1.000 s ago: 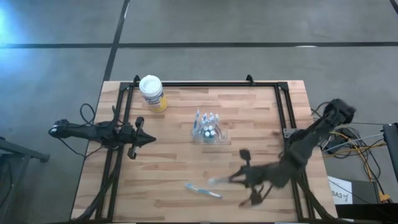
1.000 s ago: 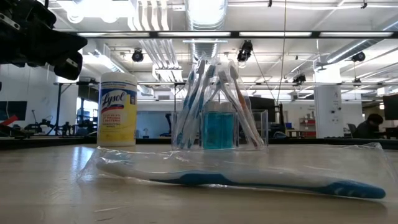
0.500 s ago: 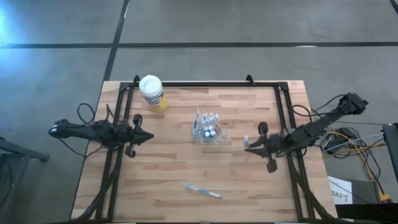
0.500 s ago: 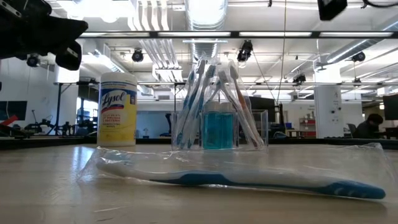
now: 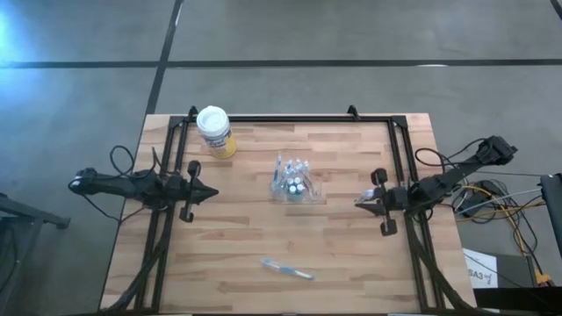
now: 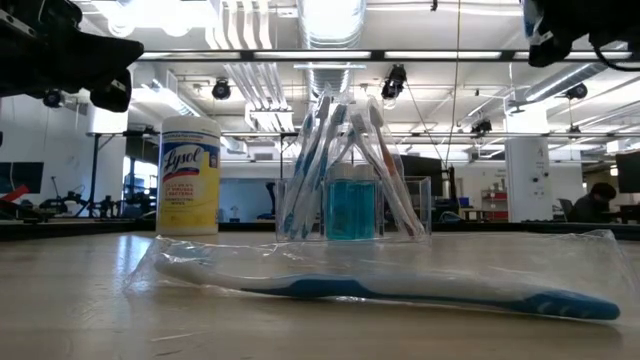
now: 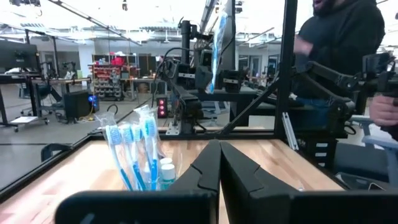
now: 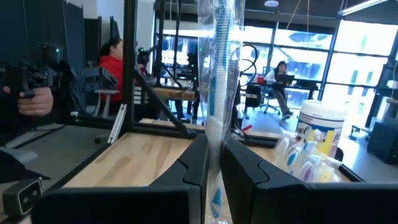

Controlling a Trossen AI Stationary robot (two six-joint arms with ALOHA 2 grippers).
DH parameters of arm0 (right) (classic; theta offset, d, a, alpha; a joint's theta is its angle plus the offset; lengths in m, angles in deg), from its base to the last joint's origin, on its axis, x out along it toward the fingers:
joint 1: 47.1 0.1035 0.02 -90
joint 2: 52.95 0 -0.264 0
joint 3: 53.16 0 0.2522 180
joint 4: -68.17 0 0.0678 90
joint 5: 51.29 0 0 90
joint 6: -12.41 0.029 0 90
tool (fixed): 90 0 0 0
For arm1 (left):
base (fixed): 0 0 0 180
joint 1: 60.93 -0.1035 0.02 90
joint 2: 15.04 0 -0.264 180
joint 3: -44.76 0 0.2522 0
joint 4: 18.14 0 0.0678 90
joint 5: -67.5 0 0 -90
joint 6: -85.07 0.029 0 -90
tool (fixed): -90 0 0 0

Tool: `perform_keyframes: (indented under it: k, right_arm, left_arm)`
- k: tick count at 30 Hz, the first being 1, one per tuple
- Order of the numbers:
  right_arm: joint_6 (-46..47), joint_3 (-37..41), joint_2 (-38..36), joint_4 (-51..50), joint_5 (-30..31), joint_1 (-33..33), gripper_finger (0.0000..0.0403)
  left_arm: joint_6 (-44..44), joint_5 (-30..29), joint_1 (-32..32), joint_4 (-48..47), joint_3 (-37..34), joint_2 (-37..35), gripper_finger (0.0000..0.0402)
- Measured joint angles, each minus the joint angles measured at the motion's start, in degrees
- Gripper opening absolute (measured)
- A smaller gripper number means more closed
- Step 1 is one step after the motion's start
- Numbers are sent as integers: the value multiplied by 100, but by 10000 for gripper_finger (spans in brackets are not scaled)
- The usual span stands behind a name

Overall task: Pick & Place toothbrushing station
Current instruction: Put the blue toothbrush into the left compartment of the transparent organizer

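Now: right hand [image 5: 362, 201] clenched on a bagged toothbrush [image 8: 221, 93]
Left hand [image 5: 211, 195] clenched, empty, left of the toothbrush holder [image 5: 296, 186]; another pouch [image 5: 287, 269] lies nearer the surface's [image 5: 351, 263] front edge.

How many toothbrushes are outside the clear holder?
2: one wrapped toothbrush lies on the table's near edge; another wrapped toothbrush hangs upright in the right gripper, right of the holder. None seem hidden.

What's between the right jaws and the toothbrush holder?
Bare wood, per the high view. The right gripper, shut on a wrapped toothbrush, sits beside the holder with only table between.
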Motion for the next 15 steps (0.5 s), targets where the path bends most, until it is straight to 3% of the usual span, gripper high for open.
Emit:
perform_keyframes:
  k: [4,8,15]
  right_arm:
    - [-97,311,-7,539,-9,2,28]
    - [-592,754,67,1912,-199,2,28]
    - [-1075,599,146,2013,-239,-119,28]
  left_arm:
    - [-83,-4,-1,0,0,0,7]
    - [-514,-32,1,-1,0,0,7]
    - [-619,-59,-1,-58,-4,65,7]
